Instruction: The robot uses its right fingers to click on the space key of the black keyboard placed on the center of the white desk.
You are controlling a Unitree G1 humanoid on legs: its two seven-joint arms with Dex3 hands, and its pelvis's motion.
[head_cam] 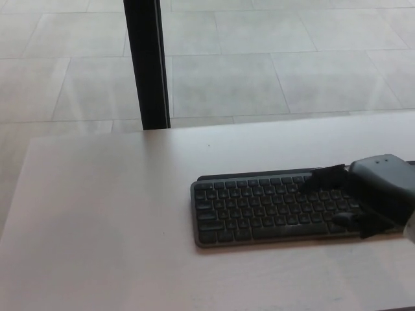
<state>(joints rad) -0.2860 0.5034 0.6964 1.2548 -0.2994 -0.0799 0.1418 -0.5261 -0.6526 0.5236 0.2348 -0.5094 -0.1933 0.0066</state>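
The robot's black right hand (353,201) lies low over the flat black matte keyboard (272,208) on the smooth white desk (104,220), fingers (324,176) spread apart, holding nothing.

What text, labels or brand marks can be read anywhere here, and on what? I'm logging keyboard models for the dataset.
None can be read.
Black keyboard: key legends show only as faint pale specks, too small and blurred to read; no brand mark visible.
Right hand: grey casing, no marking visible.
White desk: no writing visible.
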